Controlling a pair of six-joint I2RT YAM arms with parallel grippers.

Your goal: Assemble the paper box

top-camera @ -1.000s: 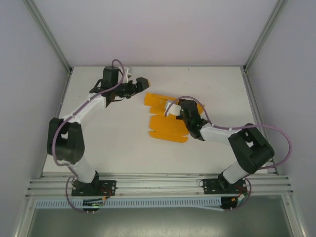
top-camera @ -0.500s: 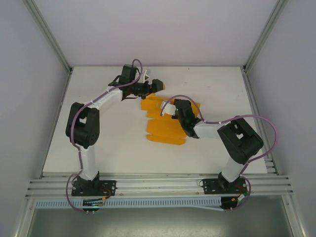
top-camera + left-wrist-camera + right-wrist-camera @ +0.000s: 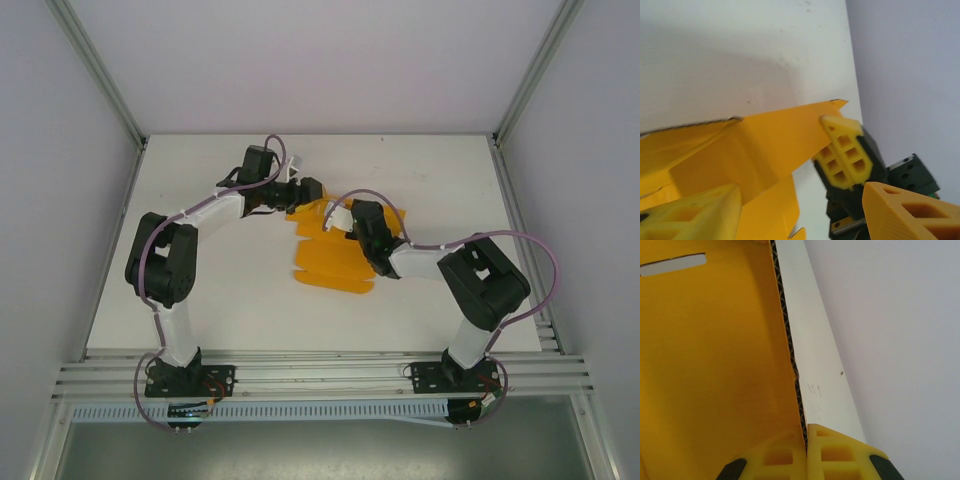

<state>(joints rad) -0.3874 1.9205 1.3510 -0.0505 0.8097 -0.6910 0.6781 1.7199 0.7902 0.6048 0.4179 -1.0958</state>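
**Paper box: first walls being raised**

The paper box (image 3: pixel 335 262) lies mid-table between the two arms; it is a die-cut orange-yellow sheet, its near part flat on the white table (image 3: pixel 220 300), its far panels lifted off the surface; the right wrist view shows a corrugated edge and a cut slot (image 3: pixel 675 264). The right gripper (image 3: pixel 340 214) is clamped on the edge of a raised panel, fingers (image 3: pixel 835 455) pressed together on the card; the left gripper (image 3: pixel 308 190) stands at the sheet's far left corner, fingers (image 3: pixel 695 215) wide apart, holding nothing. Step in hand, by judgement: folding up the walls, early in the task. The next move probably calls for the left gripper to take or push the neighbouring flap while the right steadies its panel; thin card may buckle or slip.
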